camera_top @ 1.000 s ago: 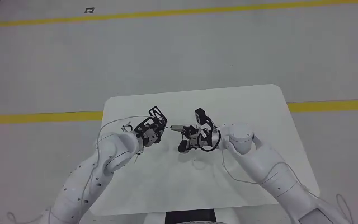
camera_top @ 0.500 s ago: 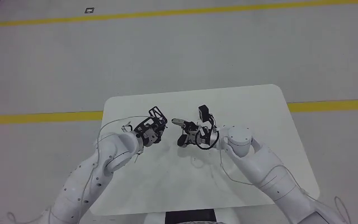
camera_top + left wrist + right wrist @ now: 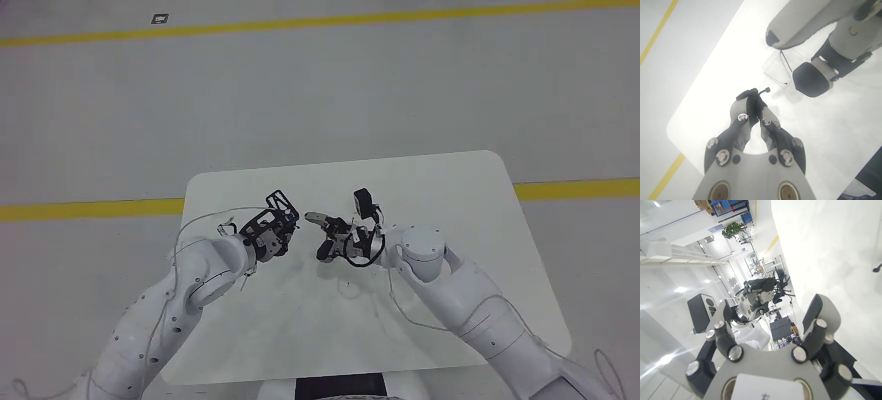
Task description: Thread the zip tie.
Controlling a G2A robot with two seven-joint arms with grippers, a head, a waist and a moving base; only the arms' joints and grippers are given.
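White table (image 3: 450,190), viewed from above; I take its far edge as 12 o'clock and the edge nearest my rig as 6 o'clock. The top is a plain matt rectangle with rounded corners, those at 10 and 2 o'clock being fully visible. A clear rectangular piece (image 3: 775,68) lies flat on the inner part of the top, well apart from the edges. A thin black strand (image 3: 786,64) runs across it. A tiny dark speck (image 3: 347,283), too small for me to identify, sits just toward 8 o'clock of the table's middle.
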